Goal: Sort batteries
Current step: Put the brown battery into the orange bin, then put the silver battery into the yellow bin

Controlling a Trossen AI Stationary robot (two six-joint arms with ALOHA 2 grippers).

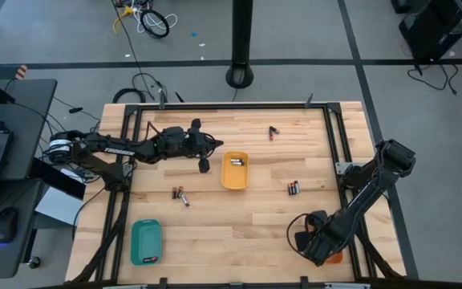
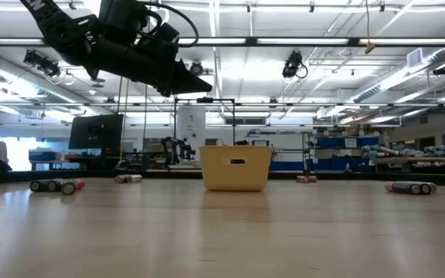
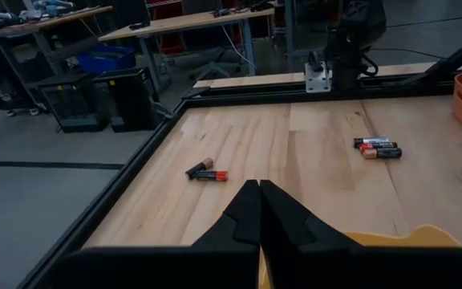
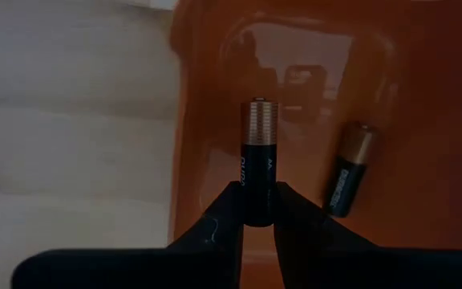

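Right gripper (image 4: 257, 210): I hold one battery (image 4: 259, 160) clamped, its axis pointing out from my fingers, directly over the orange tray (image 4: 423, 96). Left gripper (image 3: 259, 210): clenched empty.

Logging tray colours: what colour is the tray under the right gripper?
Orange tray, best in the right wrist view; the right gripper holds a battery over it.

- bright, even light from long ceiling strip lamps (image 2: 300, 40) fills the hall.
- soft shadows under the yellow plastic tray (image 2: 236, 167).
- glare streaks the glossy orange plastic tray (image 4: 311, 96); its floor looks blurred.
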